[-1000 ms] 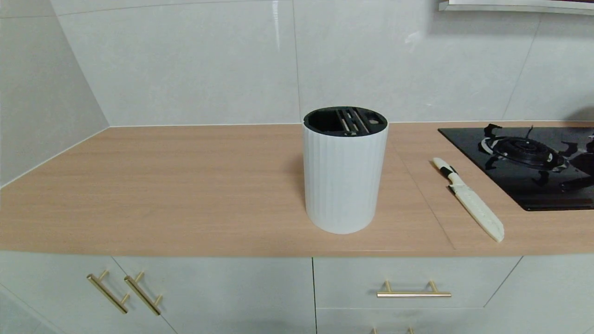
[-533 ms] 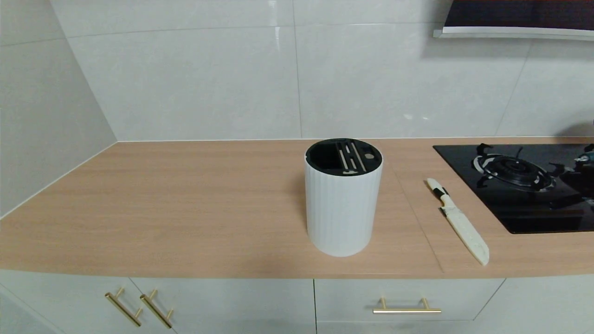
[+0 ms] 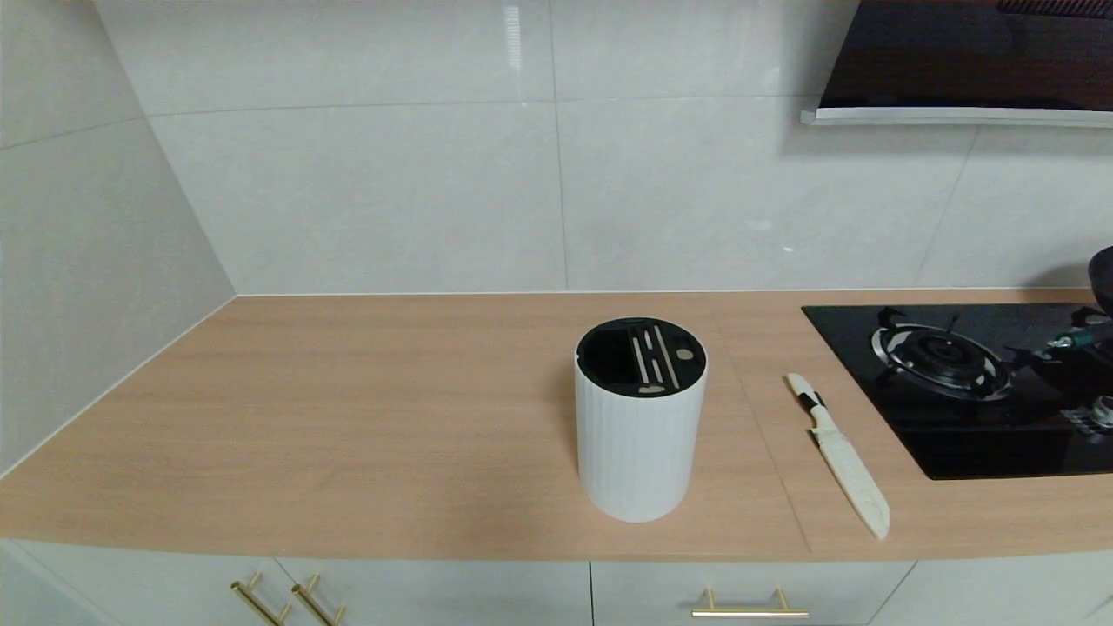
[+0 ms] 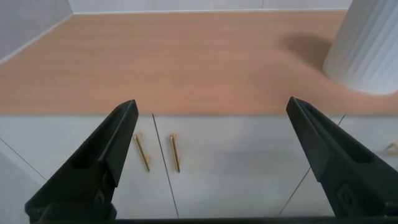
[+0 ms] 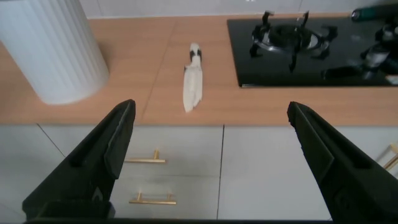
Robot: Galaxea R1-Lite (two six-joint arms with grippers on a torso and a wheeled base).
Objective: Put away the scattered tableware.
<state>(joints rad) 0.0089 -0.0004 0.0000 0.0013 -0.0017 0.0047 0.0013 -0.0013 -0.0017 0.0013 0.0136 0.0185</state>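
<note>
A white ribbed knife holder [image 3: 641, 452] stands upright on the wooden table [image 3: 391, 417], near its front edge and about midway along it. Its black top insert has a few narrow slots, a small round hole and one larger open compartment. The holder's rounded wall also shows in the left wrist view [image 4: 367, 43] and the right wrist view [image 5: 53, 50].

The knife [image 3: 839, 456] lies flat on the table to the robot's right of the holder, apart from it, between the holder and the black gas hob [image 3: 948, 382]. It has a pale speckled blade and a white handle with a black band. The handle points toward the tiled wall [image 3: 435, 174] and the blade tip lies close to the table's front edge. The knife touches neither the holder nor the hob, as the right wrist view [image 5: 193, 84] shows too.

The left gripper [image 4: 211, 102] hangs in front of the pale cabinet doors [image 4: 205, 168], its dark fingers [image 4: 99, 168] spread wide, with the table edge and two brass handles [image 4: 143, 152] showing between them. The right gripper [image 5: 211, 104] hangs before the drawers on the knife's side, its fingers [image 5: 93, 162] likewise spread wide, well apart from the knife.

A dark range hood [image 3: 956, 61] hangs on the wall above the hob.
</note>
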